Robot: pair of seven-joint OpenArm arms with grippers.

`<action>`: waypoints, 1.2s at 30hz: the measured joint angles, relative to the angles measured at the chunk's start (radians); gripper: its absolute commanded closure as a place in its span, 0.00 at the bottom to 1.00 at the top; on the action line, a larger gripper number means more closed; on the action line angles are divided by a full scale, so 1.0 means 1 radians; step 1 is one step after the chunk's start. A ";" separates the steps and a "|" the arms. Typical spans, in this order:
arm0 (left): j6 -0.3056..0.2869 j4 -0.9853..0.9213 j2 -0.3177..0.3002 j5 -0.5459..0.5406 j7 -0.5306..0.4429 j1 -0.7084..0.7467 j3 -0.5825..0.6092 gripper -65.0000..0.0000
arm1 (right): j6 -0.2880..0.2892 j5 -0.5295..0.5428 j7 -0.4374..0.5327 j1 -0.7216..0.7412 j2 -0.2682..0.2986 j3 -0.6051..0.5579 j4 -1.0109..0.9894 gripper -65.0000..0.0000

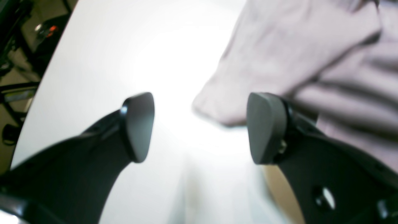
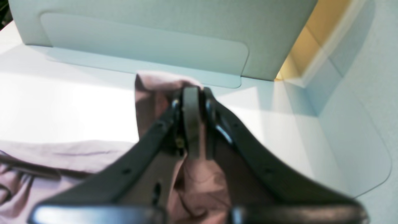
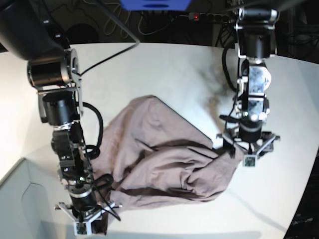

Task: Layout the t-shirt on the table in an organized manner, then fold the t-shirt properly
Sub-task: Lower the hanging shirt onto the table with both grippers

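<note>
Crowding t-shirt [image 2: 155,93] corner, grey box [image 2: 155,31], right gripper [image 2: 192,93] pinching

Robotics lab setup, large white table [image 3: 164,64] with curved edge, tangle of black cables [image 3: 149,22] and power strip [image 3: 212,16] with red light behind it, dark surroundings
</note>
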 measured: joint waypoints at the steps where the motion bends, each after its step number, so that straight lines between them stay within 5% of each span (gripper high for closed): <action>1: 0.003 -0.040 0.003 0.000 -0.010 -0.026 0.000 0.31 | 0.000 0.001 0.005 -0.001 0.000 0.000 0.002 0.89; 5: 0.002 -0.224 0.006 -0.005 0.001 -0.108 0.002 0.31 | 0.000 0.001 0.003 -0.041 0.002 0.002 0.016 0.88; 12: 0.001 -0.460 -0.027 -0.259 -0.003 -0.218 0.008 0.31 | -0.001 0.001 0.001 -0.106 0.017 0.001 0.046 0.88; 17: 0.008 -0.555 -0.050 -0.328 -0.036 -0.262 0.010 0.34 | -0.001 0.001 0.006 -0.143 0.025 0.002 0.050 0.88; 20: 0.012 -0.558 -0.050 -0.365 -0.041 -0.265 0.006 0.55 | 0.000 0.001 -0.003 -0.168 0.029 0.002 0.049 0.88; 24: 0.009 -0.572 -0.046 -0.399 -0.143 -0.255 0.011 1.00 | 0.000 0.001 0.001 -0.172 0.037 0.002 0.049 0.88; 36: 0.010 -0.546 -0.049 -0.401 -0.159 -0.245 0.005 0.94 | 0.000 0.001 0.002 -0.195 0.051 0.011 0.049 0.88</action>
